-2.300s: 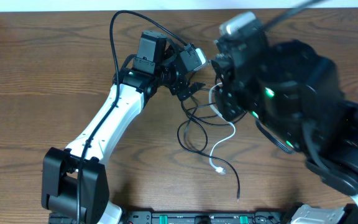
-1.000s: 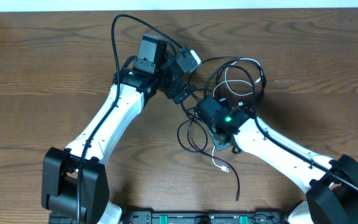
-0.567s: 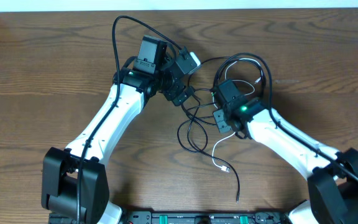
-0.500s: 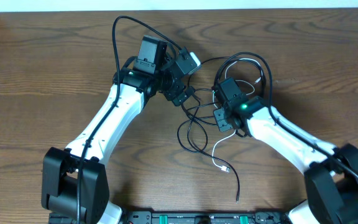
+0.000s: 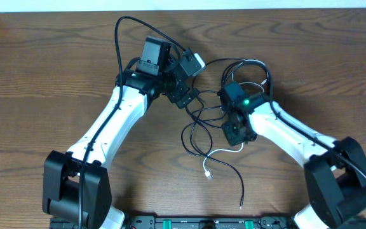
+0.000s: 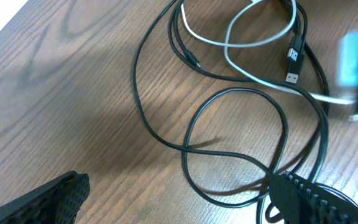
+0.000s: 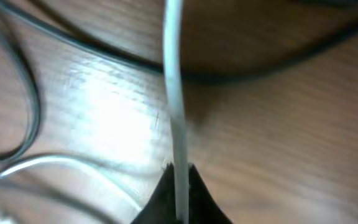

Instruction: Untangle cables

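The cables lie tangled at mid table between my arms. A white cable runs from my right gripper to its plug at the front. The right gripper is shut on it; the right wrist view shows the white cable pinched between the fingertips. Black cables form loops and a coil behind the right wrist. My left gripper is open over the black loops; in its wrist view the fingers straddle a black loop, apart from it. The white cable and two plugs lie beyond.
A black strand trails toward the table's front edge, its end near the base units. The thick black wire of the left arm arches over the back left. Bare wood lies on the far left and far right.
My right arm dropped from near the camera to the tangle and closed on the white cable. It then moved toward the front, and the white plug end slid left.
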You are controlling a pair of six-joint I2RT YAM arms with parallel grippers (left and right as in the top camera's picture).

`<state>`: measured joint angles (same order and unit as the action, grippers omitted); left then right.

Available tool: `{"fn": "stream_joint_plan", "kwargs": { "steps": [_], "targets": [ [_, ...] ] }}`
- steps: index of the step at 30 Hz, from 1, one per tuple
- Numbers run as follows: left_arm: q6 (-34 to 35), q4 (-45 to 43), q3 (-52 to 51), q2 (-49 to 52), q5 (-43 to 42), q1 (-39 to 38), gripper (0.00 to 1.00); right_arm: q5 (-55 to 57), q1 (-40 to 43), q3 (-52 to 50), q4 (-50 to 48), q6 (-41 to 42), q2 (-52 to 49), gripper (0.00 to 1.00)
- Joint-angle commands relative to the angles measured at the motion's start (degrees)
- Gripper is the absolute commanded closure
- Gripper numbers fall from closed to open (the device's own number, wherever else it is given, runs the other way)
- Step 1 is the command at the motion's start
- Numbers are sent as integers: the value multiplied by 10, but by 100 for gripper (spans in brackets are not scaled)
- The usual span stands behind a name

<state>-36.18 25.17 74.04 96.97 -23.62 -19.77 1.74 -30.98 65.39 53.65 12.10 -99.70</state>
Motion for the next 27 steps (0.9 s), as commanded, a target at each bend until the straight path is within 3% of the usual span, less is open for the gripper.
{"fn": "stream_joint_plan", "kwargs": {
  "steps": [1, 12, 15, 18, 27],
  "targets": [
    [3, 1, 0, -10, 0, -1, 2, -8, -2, 100, 53, 16, 71, 99],
    [12, 3, 0, -10, -4, -23, 2, -14, -6, 449, 153, -28, 178, 99],
    [12, 5, 0, -10, -4, -28, 2, -92, -6, 529, 160, -90, 185, 99],
    [13, 5, 0, -10, -4, -32, 2, -166, -6, 581, 160, -135, 193, 99],
    [14, 3, 0, -9, -17, -54, 2, -172, -6, 671, 160, -156, 210, 99]
  ]
}}
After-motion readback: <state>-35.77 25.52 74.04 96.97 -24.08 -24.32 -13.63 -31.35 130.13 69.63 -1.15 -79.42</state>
